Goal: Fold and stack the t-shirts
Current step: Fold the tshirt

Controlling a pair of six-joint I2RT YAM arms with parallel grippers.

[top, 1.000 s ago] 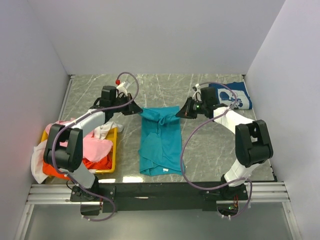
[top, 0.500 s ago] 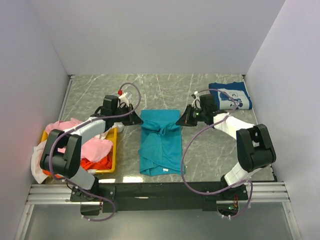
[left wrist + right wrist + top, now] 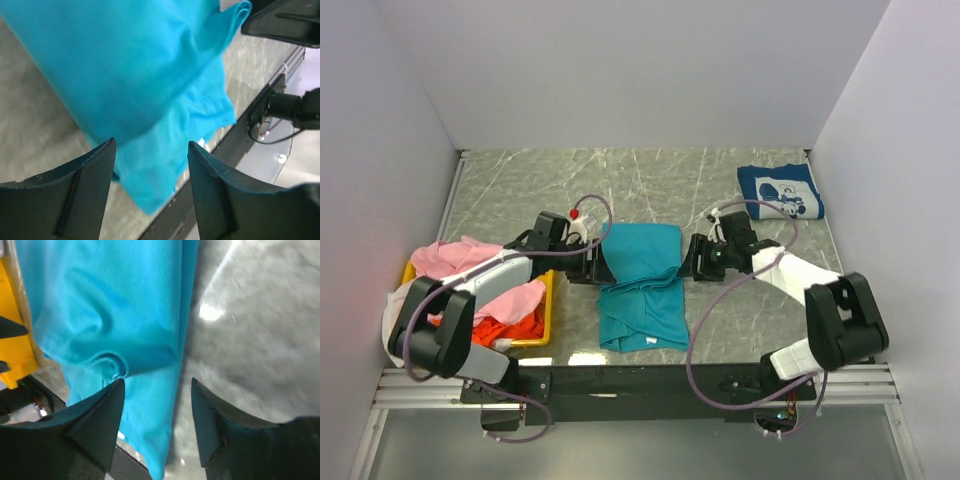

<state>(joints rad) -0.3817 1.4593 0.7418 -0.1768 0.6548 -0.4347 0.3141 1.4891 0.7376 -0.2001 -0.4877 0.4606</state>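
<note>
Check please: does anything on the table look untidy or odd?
The teal t-shirt is folded unevenly: its near half is bunched and wrinkled. At the left, pink and white shirts spill over the rim of the yellow tray.

The left arm [image 3: 505,270] and the right arm [image 3: 790,268] alternate chunky black joint housings with smooth white link shells. A thin mauve cable [image 3: 687,335] runs loosely along each arm. The left hand [image 3: 597,262] and the right hand [image 3: 687,262] are black, with dark, matte, wedge-shaped fingers [image 3: 75,195]. A small red knob [image 3: 575,213] marks the left wrist. Both bases sit on a black crossbar [image 3: 640,382] backed by silver rails [image 3: 410,385].
</note>
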